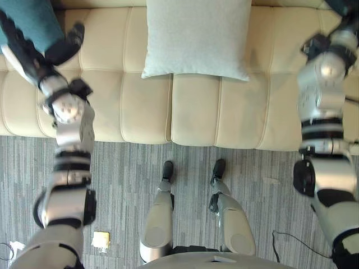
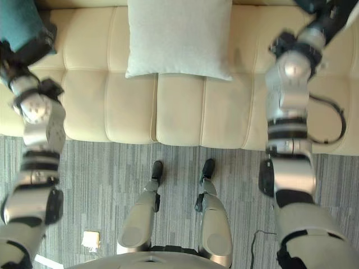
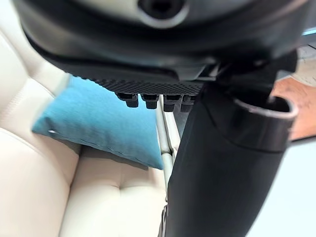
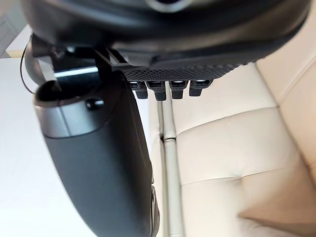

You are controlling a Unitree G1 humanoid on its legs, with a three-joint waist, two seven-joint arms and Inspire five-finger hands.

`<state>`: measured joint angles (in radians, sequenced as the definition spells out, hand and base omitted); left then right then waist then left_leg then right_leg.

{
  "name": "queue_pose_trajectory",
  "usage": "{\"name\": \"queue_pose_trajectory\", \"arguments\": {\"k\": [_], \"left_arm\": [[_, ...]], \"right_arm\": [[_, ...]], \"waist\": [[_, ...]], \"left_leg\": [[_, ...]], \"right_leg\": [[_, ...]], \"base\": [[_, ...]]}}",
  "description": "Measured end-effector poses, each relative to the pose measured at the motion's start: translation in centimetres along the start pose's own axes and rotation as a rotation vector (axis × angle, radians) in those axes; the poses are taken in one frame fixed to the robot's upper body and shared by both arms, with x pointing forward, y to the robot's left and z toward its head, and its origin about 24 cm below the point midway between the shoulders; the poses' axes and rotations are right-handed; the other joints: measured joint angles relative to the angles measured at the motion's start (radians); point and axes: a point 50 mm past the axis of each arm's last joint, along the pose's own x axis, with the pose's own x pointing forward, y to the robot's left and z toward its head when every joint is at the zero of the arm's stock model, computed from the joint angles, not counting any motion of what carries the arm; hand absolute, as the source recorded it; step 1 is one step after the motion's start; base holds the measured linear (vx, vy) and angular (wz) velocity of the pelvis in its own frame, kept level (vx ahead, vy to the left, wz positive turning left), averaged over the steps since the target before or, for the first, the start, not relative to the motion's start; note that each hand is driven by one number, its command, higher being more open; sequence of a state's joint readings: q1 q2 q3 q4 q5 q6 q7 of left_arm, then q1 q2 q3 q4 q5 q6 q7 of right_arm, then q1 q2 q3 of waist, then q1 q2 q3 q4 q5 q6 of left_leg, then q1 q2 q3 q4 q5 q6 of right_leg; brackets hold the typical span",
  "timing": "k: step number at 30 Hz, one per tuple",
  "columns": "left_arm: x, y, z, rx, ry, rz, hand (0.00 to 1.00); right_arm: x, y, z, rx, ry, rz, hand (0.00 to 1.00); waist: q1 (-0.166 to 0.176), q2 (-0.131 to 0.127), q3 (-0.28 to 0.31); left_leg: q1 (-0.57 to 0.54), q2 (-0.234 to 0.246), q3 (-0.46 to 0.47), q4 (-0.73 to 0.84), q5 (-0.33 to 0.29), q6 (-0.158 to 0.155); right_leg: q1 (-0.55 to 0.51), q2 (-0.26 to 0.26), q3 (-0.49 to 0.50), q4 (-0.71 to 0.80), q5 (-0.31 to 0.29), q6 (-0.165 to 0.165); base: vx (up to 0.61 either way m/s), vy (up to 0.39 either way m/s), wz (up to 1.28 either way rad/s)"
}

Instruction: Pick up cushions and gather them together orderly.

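A pale grey cushion [image 1: 196, 36] is propped on the middle of the cream sofa [image 1: 196, 112], against the back. A teal cushion [image 1: 31, 22] rests at the sofa's left end. My left hand [image 1: 22, 50] hovers over its near edge with thumb spread; in the left wrist view the fingers [image 3: 153, 101] are straight and the teal cushion [image 3: 98, 123] lies beyond them, untouched. My right hand [image 2: 331, 17] reaches over the sofa's right end, where a sliver of teal fabric [image 2: 305, 4] shows. Its fingers [image 4: 168, 89] are straight above the bare seat [image 4: 222, 148].
Grey striped carpet [image 1: 129, 168] runs along the sofa's front edge. A small yellow-white scrap [image 1: 100, 240] lies on the floor at lower left.
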<state>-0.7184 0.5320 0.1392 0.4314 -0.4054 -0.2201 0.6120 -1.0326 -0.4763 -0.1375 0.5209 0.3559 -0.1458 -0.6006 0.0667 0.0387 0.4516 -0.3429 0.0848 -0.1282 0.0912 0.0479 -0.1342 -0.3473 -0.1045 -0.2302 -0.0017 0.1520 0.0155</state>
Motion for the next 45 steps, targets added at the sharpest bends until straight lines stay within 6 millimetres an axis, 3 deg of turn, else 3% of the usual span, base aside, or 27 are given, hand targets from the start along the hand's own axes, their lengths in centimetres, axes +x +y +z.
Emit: {"name": "queue_pose_trajectory", "arguments": {"k": [3,5,6,7,9,11,14,15,21,26,31,34,35,36,37,38,39,41,42,43,44,45], "left_arm": [[-4.1,3.4,-4.1,0.013,0.135,0.008,1.00],[-10.7,6.7,-9.0,0.065,0.363,-0.002,1.00],[-12.1,7.2,-9.9,0.070,0.415,-0.002,1.00],[-14.8,7.8,-11.3,0.079,0.512,-0.012,1.00],[-21.4,9.8,-13.7,0.156,0.739,-0.068,1.00],[-23.7,10.7,-14.2,0.189,0.814,-0.086,1.00],[-28.0,13.2,-15.3,0.263,0.979,-0.101,1.00],[-30.1,14.5,-15.8,0.307,1.064,-0.093,1.00],[-35.2,17.4,-16.8,0.407,1.299,-0.105,1.00],[-36.6,17.6,-17.3,0.440,1.369,-0.141,1.00],[-36.5,17.5,-17.6,0.462,1.378,-0.166,1.00],[-35.9,17.3,-17.8,0.485,1.361,-0.194,1.00],[-35.7,16.6,-18.0,0.471,1.351,-0.200,1.00],[-35.1,16.3,-18.2,0.471,1.335,-0.211,1.00],[-34.9,16.3,-18.2,0.473,1.330,-0.212,1.00],[-34.6,16.4,-18.1,0.480,1.320,-0.211,1.00],[-34.0,16.3,-18.2,0.479,1.305,-0.213,1.00],[-34.3,16.1,-18.2,0.469,1.312,-0.205,1.00],[-35.2,15.4,-18.2,0.439,1.329,-0.200,1.00],[-34.6,15.1,-18.3,0.439,1.310,-0.210,1.00],[-33.7,14.4,-18.5,0.437,1.286,-0.226,1.00],[-33.7,14.3,-18.5,0.434,1.286,-0.228,1.00]], "right_arm": [[-3.5,-4.9,-5.0,-0.108,0.127,0.010,1.00],[-9.3,-9.1,-10.0,-0.176,0.328,0.022,1.00],[-10.5,-9.8,-10.8,-0.191,0.367,0.027,1.00],[-13.0,-11.2,-12.2,-0.214,0.448,0.033,1.00],[-19.6,-14.2,-14.9,-0.265,0.658,0.030,1.00],[-22.1,-15.3,-15.5,-0.285,0.732,0.025,1.00],[-27.7,-18.8,-15.7,-0.367,0.888,-0.001,1.00],[-30.5,-20.8,-15.3,-0.408,0.969,-0.029,1.00],[-38.1,-24.9,-15.5,-0.506,1.276,-0.049,1.00],[-41.5,-25.5,-15.7,-0.489,1.434,-0.051,1.00],[-41.7,-25.7,-16.1,-0.488,1.461,-0.071,1.00],[-41.6,-25.0,-16.7,-0.477,1.476,-0.061,1.00],[-41.4,-24.5,-17.1,-0.466,1.475,-0.056,1.00],[-41.6,-24.1,-17.2,-0.455,1.484,-0.053,1.00],[-41.8,-24.1,-17.2,-0.453,1.491,-0.057,1.00],[-42.4,-24.2,-17.2,-0.456,1.513,-0.054,1.00],[-42.4,-24.2,-17.2,-0.454,1.517,-0.056,1.00],[-41.8,-23.7,-17.6,-0.448,1.501,-0.057,1.00],[-40.5,-23.9,-17.9,-0.462,1.465,-0.057,1.00],[-40.4,-23.4,-18.1,-0.454,1.461,-0.055,1.00],[-39.5,-22.5,-18.7,-0.446,1.440,-0.027,1.00],[-39.3,-22.4,-18.7,-0.446,1.433,-0.022,1.00]], "waist": [[0.001,-0.001,-0.002],[0.000,-0.002,-0.007],[0.000,-0.002,-0.007],[0.001,-0.003,-0.008],[0.001,-0.016,-0.019],[0.003,-0.016,-0.033],[0.006,-0.032,-0.096],[0.004,-0.037,-0.146],[-0.012,-0.051,-0.307],[-0.013,-0.034,-0.362],[-0.012,-0.045,-0.373],[-0.008,-0.053,-0.356],[-0.002,-0.050,-0.356],[0.000,-0.067,-0.348],[-0.001,-0.079,-0.348],[-0.002,-0.106,-0.354],[-0.002,-0.125,-0.356],[0.020,-0.125,-0.359],[0.050,-0.100,-0.360],[0.050,-0.125,-0.343],[0.058,-0.113,-0.321],[0.059,-0.104,-0.315]], "left_leg": [[0.036,-0.007,-0.004,-0.003,0.000,0.000],[0.059,-0.006,-0.001,-0.018,0.000,0.000],[0.059,-0.006,0.001,-0.019,0.000,0.000],[0.062,-0.005,0.005,-0.023,0.000,0.000],[0.077,0.001,0.026,-0.031,-0.004,0.005],[0.089,0.011,0.051,-0.031,-0.020,0.024],[0.118,0.033,0.094,-0.016,-0.063,0.036],[0.143,0.039,0.104,-0.010,-0.075,0.036],[0.236,0.057,0.170,-0.038,-0.090,0.028],[0.310,0.066,0.252,-0.052,-0.107,0.017],[0.343,0.075,0.306,-0.029,-0.129,0.010],[0.342,0.104,0.329,0.043,-0.165,0.004],[0.323,0.130,0.346,0.060,-0.167,0.007],[0.316,0.125,0.333,0.078,-0.167,0.007],[0.312,0.120,0.324,0.091,-0.167,0.007],[0.293,0.112,0.313,0.134,-0.178,0.015],[0.270,0.106,0.309,0.171,-0.186,0.012],[0.225,0.107,0.316,0.186,-0.179,0.026],[0.224,0.120,0.345,0.127,-0.150,0.016],[0.213,0.098,0.339,0.137,-0.140,0.015],[0.178,0.104,0.335,0.166,-0.140,0.012],[0.177,0.112,0.333,0.168,-0.138,0.014]], "right_leg": [[0.041,-0.005,0.008,-0.010,0.000,0.000],[0.053,-0.005,0.020,-0.012,0.000,0.001],[0.053,-0.005,0.022,-0.013,-0.001,0.001],[0.053,-0.004,0.027,-0.013,-0.002,0.002],[0.054,0.000,0.050,-0.008,-0.010,0.013],[0.054,0.009,0.061,0.002,-0.016,0.015],[0.062,0.029,0.080,0.025,-0.034,0.015],[0.089,0.034,0.086,0.021,-0.035,0.016],[0.153,0.047,0.111,0.000,-0.035,0.018],[0.191,0.057,0.159,-0.029,-0.024,0.033],[0.193,0.064,0.205,-0.011,-0.018,0.035],[0.167,0.075,0.203,0.086,-0.039,0.041],[0.138,0.079,0.189,0.159,-0.088,0.052],[0.067,0.033,0.136,0.457,-0.235,0.007],[0.062,0.005,0.120,0.562,-0.277,0.024],[0.059,-0.031,0.119,0.655,-0.310,0.073],[0.044,-0.032,0.105,0.670,-0.305,0.078],[0.059,-0.018,0.092,0.588,-0.301,0.083],[0.107,0.010,0.100,0.503,-0.351,0.087],[0.117,-0.016,0.098,0.535,-0.404,0.059],[0.154,0.010,0.092,0.424,-0.417,0.022],[0.162,0.020,0.090,0.408,-0.404,0.019]], "base": [[0.05,0.022,0.05],[0.04,0.017,-0.06],[0.00,0.001,-0.06],[-0.02,-0.001,-0.07],[-0.05,-0.014,-0.18],[-0.05,-0.014,-0.24],[-0.07,-0.014,-0.31],[-0.03,0.001,-0.24],[0.01,0.013,-0.26],[0.02,0.045,-0.45],[0.04,0.059,-0.33],[-0.01,0.018,-0.24],[-0.04,-0.027,0.09],[0.00,-0.062,0.24],[0.05,-0.079,0.51],[0.06,-0.103,0.53],[0.02,-0.107,0.43],[-0.05,-0.040,0.00],[-0.03,-0.060,-0.10],[-0.06,-0.137,-0.12],[-0.10,-0.150,0.06],[-0.17,-0.099,0.00]]}}
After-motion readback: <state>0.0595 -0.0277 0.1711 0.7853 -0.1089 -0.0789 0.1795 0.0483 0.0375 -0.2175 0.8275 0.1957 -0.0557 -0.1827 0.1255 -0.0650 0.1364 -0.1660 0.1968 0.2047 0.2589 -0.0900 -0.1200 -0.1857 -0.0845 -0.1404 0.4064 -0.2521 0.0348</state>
